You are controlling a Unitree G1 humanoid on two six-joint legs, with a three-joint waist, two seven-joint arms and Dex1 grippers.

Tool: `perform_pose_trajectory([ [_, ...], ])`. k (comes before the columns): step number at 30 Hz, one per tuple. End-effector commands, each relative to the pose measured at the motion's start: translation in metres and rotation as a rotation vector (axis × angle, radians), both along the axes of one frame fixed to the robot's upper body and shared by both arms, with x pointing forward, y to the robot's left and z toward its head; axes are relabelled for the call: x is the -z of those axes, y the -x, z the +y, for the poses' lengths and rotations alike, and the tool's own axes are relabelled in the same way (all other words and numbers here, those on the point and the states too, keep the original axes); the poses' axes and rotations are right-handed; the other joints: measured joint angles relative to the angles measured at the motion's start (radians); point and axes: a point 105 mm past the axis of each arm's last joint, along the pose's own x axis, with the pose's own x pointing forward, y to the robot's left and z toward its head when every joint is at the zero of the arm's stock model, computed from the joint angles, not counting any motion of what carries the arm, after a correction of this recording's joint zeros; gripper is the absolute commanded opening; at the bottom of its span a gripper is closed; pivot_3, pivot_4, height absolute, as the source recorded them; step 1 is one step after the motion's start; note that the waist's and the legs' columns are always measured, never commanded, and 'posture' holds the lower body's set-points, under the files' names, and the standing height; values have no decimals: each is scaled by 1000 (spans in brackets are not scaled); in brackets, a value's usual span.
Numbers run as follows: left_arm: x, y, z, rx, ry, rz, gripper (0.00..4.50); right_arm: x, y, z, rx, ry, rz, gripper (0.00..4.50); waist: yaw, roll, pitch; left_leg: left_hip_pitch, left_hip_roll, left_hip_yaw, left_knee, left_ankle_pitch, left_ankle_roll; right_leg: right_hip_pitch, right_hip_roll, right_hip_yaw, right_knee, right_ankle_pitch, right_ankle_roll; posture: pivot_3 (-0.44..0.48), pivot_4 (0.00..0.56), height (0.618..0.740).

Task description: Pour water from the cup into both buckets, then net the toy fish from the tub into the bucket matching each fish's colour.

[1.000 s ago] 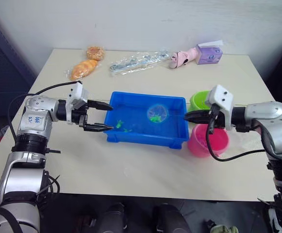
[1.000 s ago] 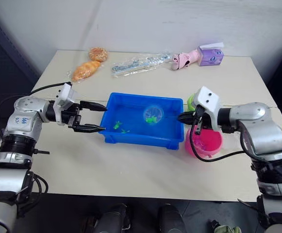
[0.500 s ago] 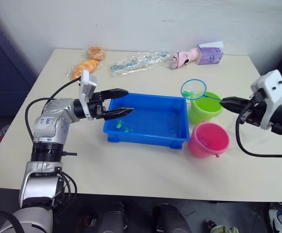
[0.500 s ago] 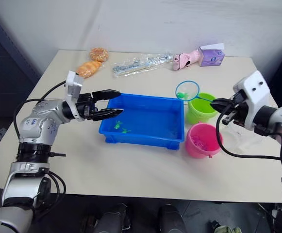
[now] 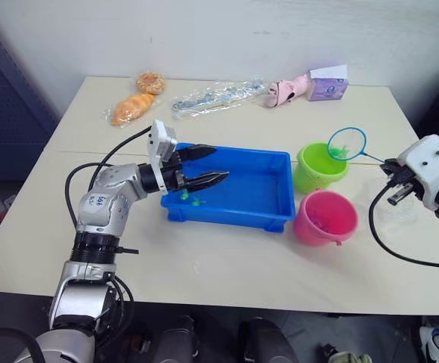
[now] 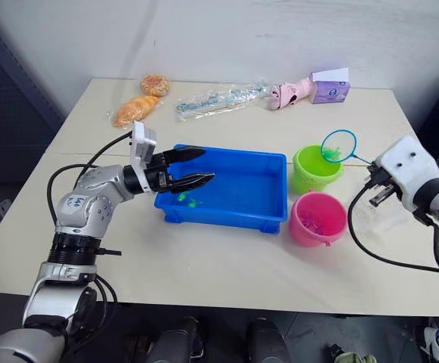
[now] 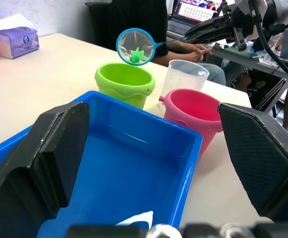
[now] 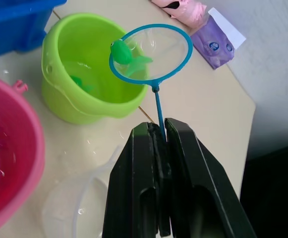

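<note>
The right gripper [image 8: 159, 148] pinches the net [image 8: 151, 53] handle, holding a green fish [image 8: 120, 51] above the green bucket [image 8: 86, 79] for release, while the left gripper [image 5: 204, 166], fingers spread, idles over the tub [image 5: 268, 198].

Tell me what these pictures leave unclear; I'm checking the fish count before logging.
- Pink bucket: contents are a blur through water in the head views; the right wrist view cuts it off.
- Green bucket: its wall hides part of the inside.
- Blue tub: the left gripper covers some of the far left part.

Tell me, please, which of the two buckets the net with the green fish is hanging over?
The lime green bucket, the one farther from the robot. The net hangs above its rim, carrying a green fish; the pink bucket sits nearer, beside it.
</note>
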Motion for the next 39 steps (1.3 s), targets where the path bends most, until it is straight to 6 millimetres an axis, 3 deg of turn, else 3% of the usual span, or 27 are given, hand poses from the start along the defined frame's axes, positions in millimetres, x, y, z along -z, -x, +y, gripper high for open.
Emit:
perform_pose_trajectory([
  [1,-8,4,0,15,-7,-54,4449,-11,-3,-2,0,115,-117,0,2,0,0,0,0,0,0,0,0,0,0,0,0,0,0,0,150,740],
  [7,-21,13,-9,68,57,-115,4449,-2,-10,0,-10,302,-168,0,13,0,0,1,0,0,0,0,0,0,0,0,0,0,0,0,150,740],
  [11,-19,12,-9,64,47,-110,4449,-1,-14,6,-28,410,-198,0,14,0,0,1,0,0,0,0,-1,0,0,1,0,0,0,0,150,740],
  [14,-18,14,-6,68,42,-110,4449,-2,-15,8,-72,612,-230,0,13,0,0,1,0,0,0,1,-1,0,1,1,0,0,0,0,150,740],
  [21,-12,16,-4,67,28,-108,4449,-3,-17,0,-111,857,-305,0,13,0,0,1,0,1,0,1,-1,0,1,1,0,0,0,0,150,740],
  [25,-12,15,-2,64,23,-111,4449,-1,-17,2,-134,833,-333,0,12,0,0,1,1,1,0,1,-2,0,1,1,0,0,0,0,150,740],
  [29,-9,16,16,51,-5,-122,4449,-26,-14,25,-156,392,-367,0,7,0,0,1,2,2,0,1,-2,1,3,1,-1,0,0,0,150,740],
  [31,-7,18,31,57,-22,-132,4449,-31,-9,50,-257,197,-318,0,4,0,0,2,3,2,-1,2,-3,1,4,2,0,0,0,0,150,740],
  [33,-2,19,52,45,-59,-144,4449,-25,2,88,-419,42,-171,0,1,1,0,3,5,2,-1,2,-3,1,5,1,0,0,0,0,150,740],
  [35,3,19,73,16,-108,-139,4449,-6,13,121,-540,1,4,0,0,1,0,3,5,2,-1,2,-3,1,5,1,0,0,0,0,150,740],
  [39,9,17,103,-34,-206,-125,4449,12,13,152,-588,14,140,0,-1,1,0,4,5,0,0,0,-2,3,4,1,-1,0,0,0,150,740],
])
